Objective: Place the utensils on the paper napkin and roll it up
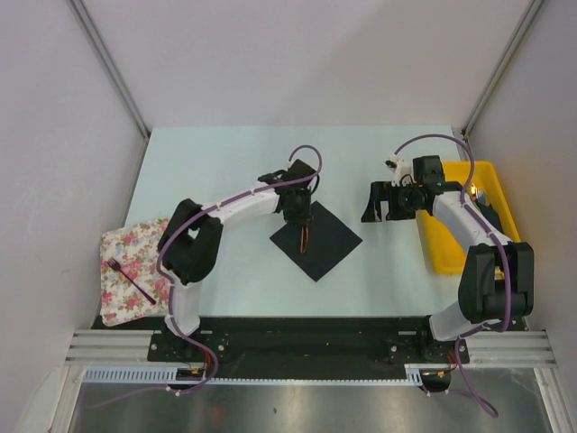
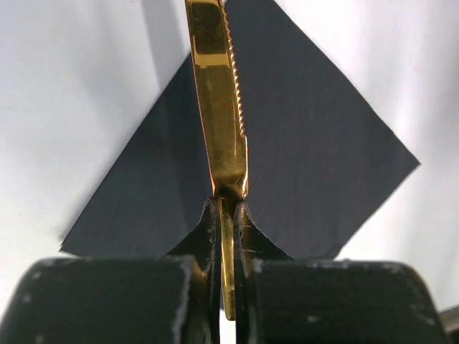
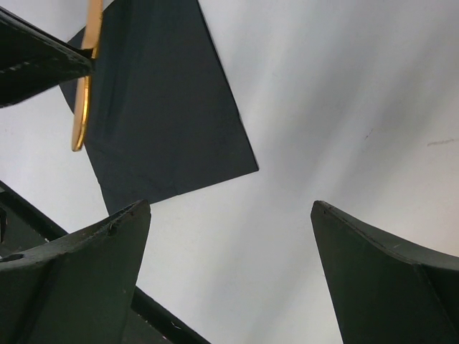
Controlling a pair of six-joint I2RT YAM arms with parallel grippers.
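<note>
Left hand (image 2: 228, 209) — knife (image 2: 219, 107) over napkin (image 2: 308, 158)

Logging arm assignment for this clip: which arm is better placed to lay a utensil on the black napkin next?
Left. The left end effector is shut on the gold knife over the black napkin; the right end effector is open, empty, beside it.

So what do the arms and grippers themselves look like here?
The left arm and right arm match: white links, black joints and bases, a purple cable looping along each. The left gripper and right gripper are black; their fingers are tapered wedges, scuffed pale at the edges.
</note>
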